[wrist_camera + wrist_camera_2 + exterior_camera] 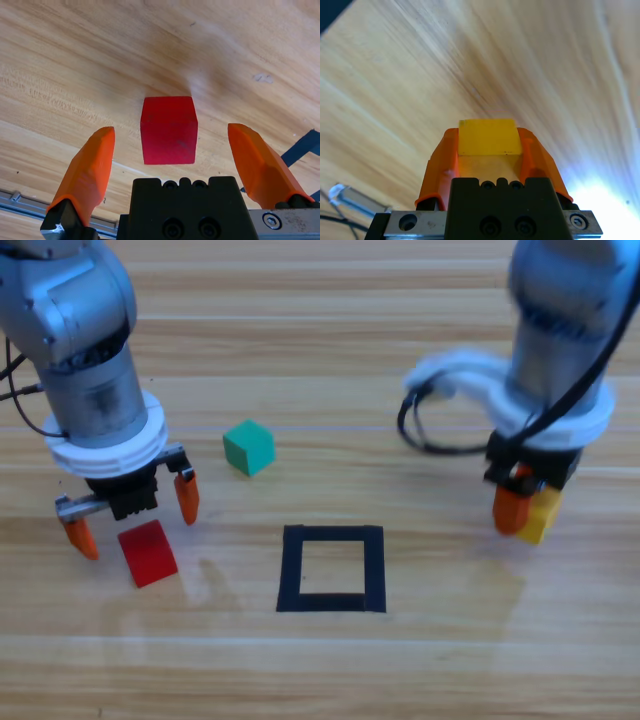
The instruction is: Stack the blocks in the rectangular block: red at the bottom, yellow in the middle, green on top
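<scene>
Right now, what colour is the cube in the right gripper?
Yellow. The yellow cube sits clamped in the right gripper; clearest in the right wrist view.

Tape outline (pixel 332 569) mid-table, one cube (pixel 148 553) to its left, another (pixel 248 447) behind, between them.

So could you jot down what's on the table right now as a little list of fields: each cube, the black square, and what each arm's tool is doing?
red cube: on the table, left of the square
left tool: open, above the red cube, jaws either side of it
yellow cube: gripped in the right tool, right of the square
green cube: on the table, free, beyond the square to the left
black tape square: nothing inside
stack: not started
</scene>
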Available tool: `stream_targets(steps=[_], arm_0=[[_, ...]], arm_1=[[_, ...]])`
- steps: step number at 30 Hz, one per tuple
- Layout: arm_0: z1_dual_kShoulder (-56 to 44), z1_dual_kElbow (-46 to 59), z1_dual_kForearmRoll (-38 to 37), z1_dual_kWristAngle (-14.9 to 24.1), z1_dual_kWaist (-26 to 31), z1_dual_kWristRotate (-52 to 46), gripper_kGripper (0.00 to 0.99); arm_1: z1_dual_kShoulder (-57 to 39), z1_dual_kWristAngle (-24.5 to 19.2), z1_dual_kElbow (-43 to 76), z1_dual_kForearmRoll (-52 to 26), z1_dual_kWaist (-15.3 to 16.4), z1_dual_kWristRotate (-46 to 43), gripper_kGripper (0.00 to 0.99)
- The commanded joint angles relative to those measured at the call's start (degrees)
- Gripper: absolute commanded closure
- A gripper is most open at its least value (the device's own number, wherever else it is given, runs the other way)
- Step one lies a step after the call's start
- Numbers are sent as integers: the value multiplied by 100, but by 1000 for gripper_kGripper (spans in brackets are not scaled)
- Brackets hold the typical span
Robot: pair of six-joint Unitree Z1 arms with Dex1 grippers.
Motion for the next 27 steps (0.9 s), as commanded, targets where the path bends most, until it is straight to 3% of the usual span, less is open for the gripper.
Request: stream_targets(steps=[1,4,14,20,23,27], arm_0=[[313,135,-241,-111,174,-69,31],[349,267,-408,-147,174,-69,36],[349,680,-838,-243,174,-43,74],[313,733,-873,-243,174,54,172],[287,786,-917,-243,174,115,289],[234,803,-926,-191,174,361,541]], arm_1=[[-932,308,66,219,-154,448,990],[-774,624,163,211,-154,465,990],[-607,624,312,158,-145,448,990],[-572,624,303,158,-145,448,990],[-572,624,303,158,-145,448,990],[-563,624,303,158,-145,439,990]])
